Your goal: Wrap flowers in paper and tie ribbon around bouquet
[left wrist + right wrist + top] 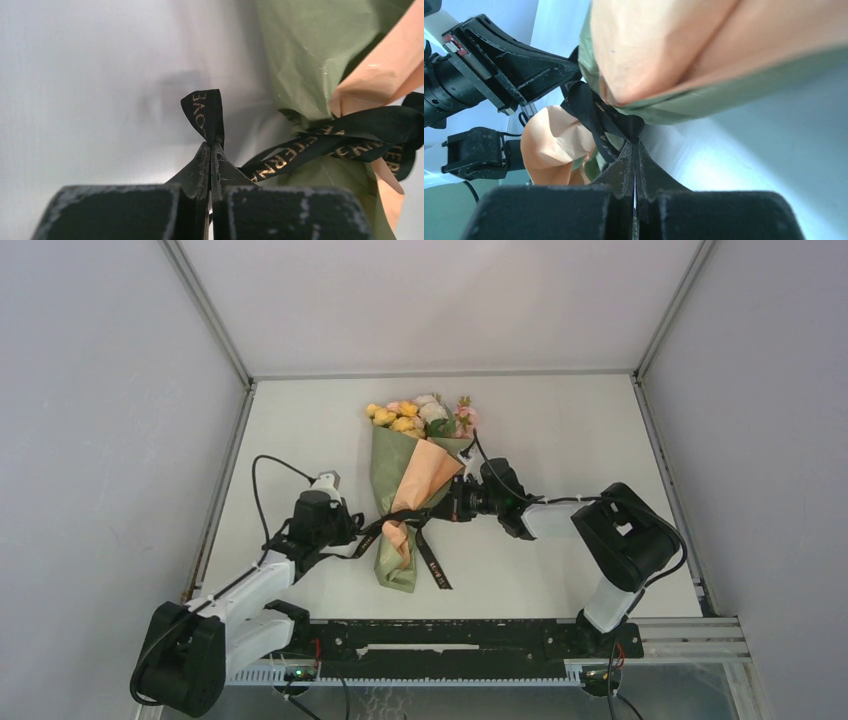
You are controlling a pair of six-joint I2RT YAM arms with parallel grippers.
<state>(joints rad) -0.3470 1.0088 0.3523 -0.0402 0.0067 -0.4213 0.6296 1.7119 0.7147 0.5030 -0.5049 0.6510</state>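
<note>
Left gripper [210,146] pinches ribbon [202,112] at 9 o'clock of bouquet [425,475], right gripper [635,142] at 3; opposed, likely to cinch the tie.

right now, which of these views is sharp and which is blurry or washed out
Top external: even soft light, whole bouquet crisp, barely any shadow. Left wrist: gold lettering on the ribbon readable, pale table washed out with a faint smudge of shadow. Right wrist: peach paper fills the top, soft and out of focus; right gripper fairly sharp.
</note>
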